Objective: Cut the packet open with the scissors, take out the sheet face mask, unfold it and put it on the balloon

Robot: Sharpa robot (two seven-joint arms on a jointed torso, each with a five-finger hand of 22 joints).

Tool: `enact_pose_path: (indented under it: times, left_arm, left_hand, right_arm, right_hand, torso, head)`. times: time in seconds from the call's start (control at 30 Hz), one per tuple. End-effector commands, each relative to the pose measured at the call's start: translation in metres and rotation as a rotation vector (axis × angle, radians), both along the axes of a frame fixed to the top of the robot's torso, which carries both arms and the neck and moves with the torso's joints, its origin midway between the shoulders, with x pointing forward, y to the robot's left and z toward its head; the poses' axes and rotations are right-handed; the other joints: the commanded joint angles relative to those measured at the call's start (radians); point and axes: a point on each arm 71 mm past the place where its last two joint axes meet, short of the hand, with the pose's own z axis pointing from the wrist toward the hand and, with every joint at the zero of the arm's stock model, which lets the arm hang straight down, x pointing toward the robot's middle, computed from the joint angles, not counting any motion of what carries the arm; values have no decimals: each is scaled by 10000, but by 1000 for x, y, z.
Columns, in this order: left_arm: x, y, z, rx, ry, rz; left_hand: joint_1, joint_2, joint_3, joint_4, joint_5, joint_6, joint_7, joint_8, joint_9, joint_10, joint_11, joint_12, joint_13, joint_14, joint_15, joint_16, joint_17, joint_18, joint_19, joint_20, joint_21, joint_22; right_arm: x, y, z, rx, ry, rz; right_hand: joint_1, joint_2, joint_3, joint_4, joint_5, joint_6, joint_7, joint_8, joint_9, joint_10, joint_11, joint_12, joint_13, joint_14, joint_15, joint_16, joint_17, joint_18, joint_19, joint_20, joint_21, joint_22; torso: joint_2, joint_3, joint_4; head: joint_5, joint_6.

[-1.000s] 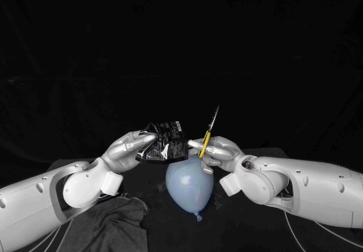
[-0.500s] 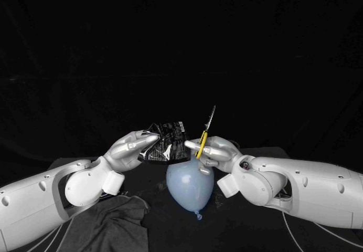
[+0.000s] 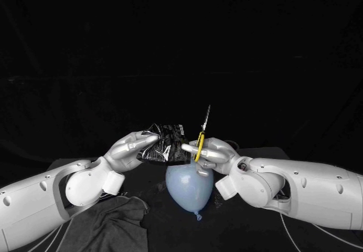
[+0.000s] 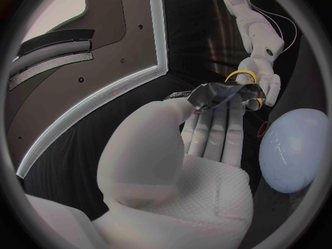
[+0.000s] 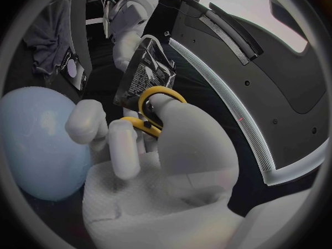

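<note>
A black backdrop hangs behind a black table (image 3: 162,220). A grey cloth (image 3: 106,226) lies crumpled on the table's near left side, under the left forearm. Between the two forearms lies a pale blue balloon (image 3: 188,189) with its knot pointing toward the robot. Both hands are raised just above its round end.

The packet (image 3: 165,143) is black, glossy and creased, with pale print and a label along one edge. It is held up in the air, over the balloon and a little to its left. The left hand (image 3: 130,149) pinches the packet's left side between thumb and fingers, so most of the foil sticks out toward the other hand.

The right hand (image 3: 212,152) is clenched on the yellow-handled scissors (image 3: 201,137). The right wrist view shows the thumb through one loop and fingers wrapped round the other. The thin blades point straight up just beside the packet's right edge — whether they touch the foil cannot be told.
</note>
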Motion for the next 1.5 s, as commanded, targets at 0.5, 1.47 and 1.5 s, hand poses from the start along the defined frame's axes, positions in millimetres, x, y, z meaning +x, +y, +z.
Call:
enact_pose_path:
  times: [0.5, 1.47, 1.5]
  left_arm:
    - [3, -4, -5, 445, 498, 389]
    - [6, 6, -22, 2364, 730, 723]
    - [6, 6, -22, 2418, 690, 711]
  left_hand:
    - [-315, -13, -83, -88, 29, -224, 260, -36, 628, -374, 156, -86, -37, -115, 97, -230, -99, 71, -30, 33, -63, -68]
    - [-1854, -1100, -7378, 2119, 57, -3167, 1003, -1834, -195, -3046, 912, 48, 17, -2492, 794, -754, -568, -512, -3539, 422, -1622, -226]
    - [-1755, -1186, -7443, 2117, 58, -3188, 1002, -1845, -203, -3054, 912, 48, 17, -2478, 793, -749, -565, -500, -3482, 420, -1608, -220]
  right_arm:
    - [-4, -1, 1, 103, 268, 4]
    - [0, -20, 2, -813, -96, -1382]
    - [0, -20, 2, -833, -106, -1394]
  right_hand:
    - [309, 120, 1621, -1141, 7, 609, -508, 1122, 1134, 1819, -595, 459, 629, 432, -546, 98, 158, -67, 299, -522, 565, 528]
    - [-111, 75, 2084, -1487, 5, 359, -575, 1577, 1932, 1961, -670, 540, 1193, 453, -616, 104, 178, -89, 351, -594, 663, 683]
    - [-111, 75, 2084, -1487, 5, 359, -575, 1577, 1932, 1961, -670, 540, 1193, 453, -616, 104, 178, -89, 351, -594, 663, 683]
  torso:
    - [7, 2, 3]
    - [6, -7, 1]
    - [7, -5, 1]
  head:
    - [52, 14]
    - [54, 12]
    - [64, 10]
